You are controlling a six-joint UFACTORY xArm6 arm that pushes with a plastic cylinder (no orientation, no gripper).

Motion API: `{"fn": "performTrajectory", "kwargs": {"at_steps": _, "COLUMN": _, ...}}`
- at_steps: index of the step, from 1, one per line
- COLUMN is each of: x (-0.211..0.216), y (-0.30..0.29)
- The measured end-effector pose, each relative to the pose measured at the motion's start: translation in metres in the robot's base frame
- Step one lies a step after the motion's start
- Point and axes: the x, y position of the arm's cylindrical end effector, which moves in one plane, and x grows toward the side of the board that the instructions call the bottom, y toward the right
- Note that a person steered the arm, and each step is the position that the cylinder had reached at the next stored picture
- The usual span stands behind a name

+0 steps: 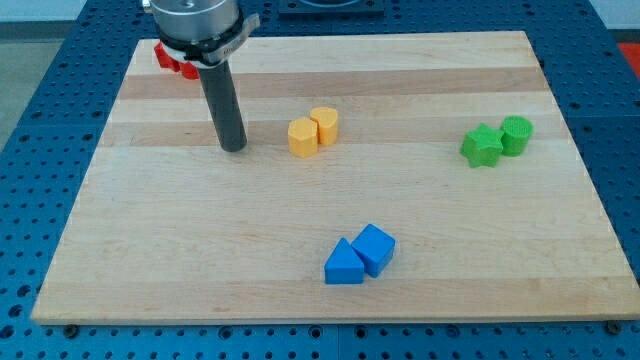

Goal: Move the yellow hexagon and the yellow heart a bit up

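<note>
The yellow hexagon (303, 137) and the yellow heart (325, 125) stand touching each other near the middle of the wooden board (150, 260), the heart up and to the right of the hexagon. My tip (233, 148) rests on the board to the left of the hexagon, about a block's width and a half away, at nearly the same height in the view. It touches no block.
A red block (172, 58) sits at the board's top left, partly hidden behind the arm. A green star (481, 146) and a green cylinder (517, 133) touch at the right. A blue triangle (344, 264) and a blue cube (375, 247) touch at bottom centre.
</note>
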Motion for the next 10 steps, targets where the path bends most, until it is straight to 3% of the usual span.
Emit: {"fn": "performTrajectory", "kwargs": {"at_steps": 10, "x": 0.015, "y": 0.076}}
